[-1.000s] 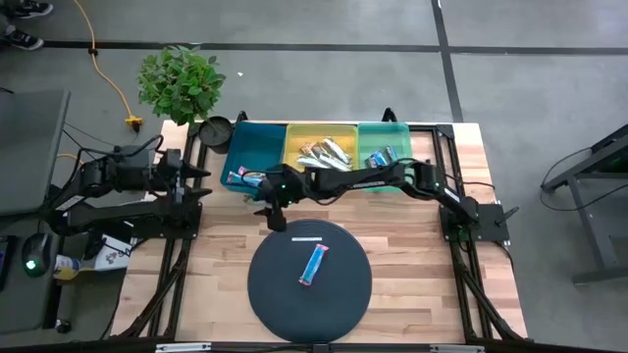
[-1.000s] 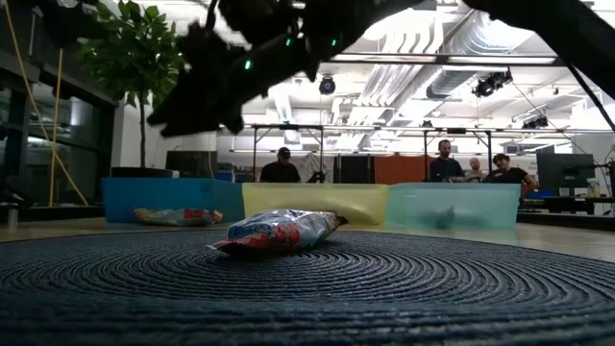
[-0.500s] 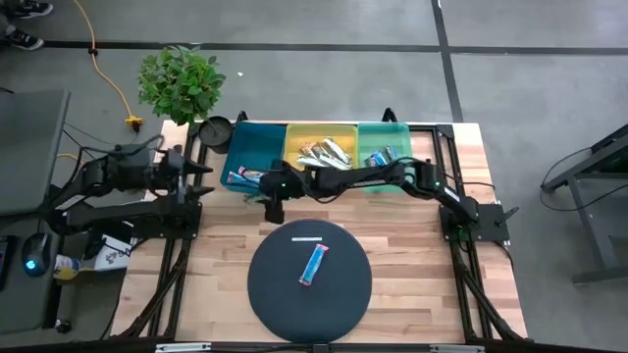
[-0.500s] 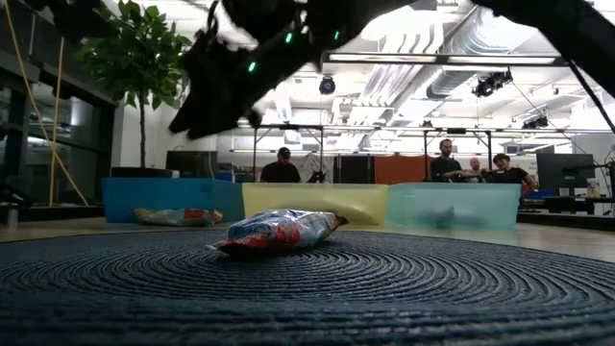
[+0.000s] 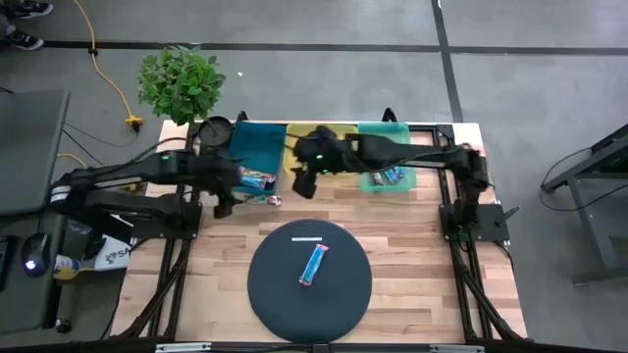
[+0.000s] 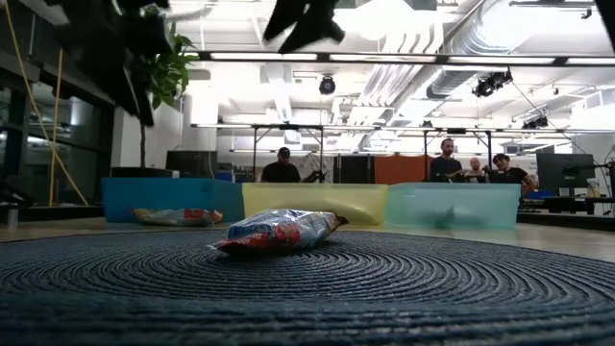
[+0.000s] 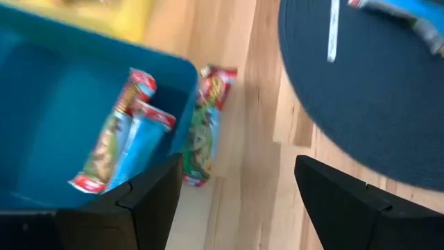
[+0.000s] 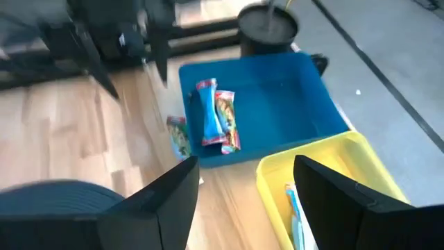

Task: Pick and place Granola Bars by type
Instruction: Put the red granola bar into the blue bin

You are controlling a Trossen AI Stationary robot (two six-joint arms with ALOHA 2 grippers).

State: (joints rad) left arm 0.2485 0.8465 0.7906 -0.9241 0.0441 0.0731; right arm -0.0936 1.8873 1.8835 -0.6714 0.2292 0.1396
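Left tool (image 5: 224, 204), fingers spread, empty, hovers beside blue bin (image 5: 257, 145); stray red-green bar (image 7: 205, 125) lies on wooden surface (image 5: 412, 245) against bin's near wall, just beside tool. Right tool (image 5: 304, 184), spread, empty, over yellow bin (image 5: 294, 137) near edge. Blue bar (image 5: 313, 264) on round dark mat (image 5: 275, 294), well apart from both. Two bars (image 8: 216, 123) inside blue bin. Green bin (image 5: 400, 130) far right.

mat (image 5: 270, 284): dark navy, woven in rings | bar on mat (image 5: 313, 263): blue, red ends | bins: blue (image 8: 277, 104), yellow (image 8: 326, 167), green (image 5: 392, 130) | bars in blue bin (image 7: 121, 135): red, green, light blue | table (image 5: 412, 255): pale wood planks | plant (image 5: 180, 83): green | arms: black
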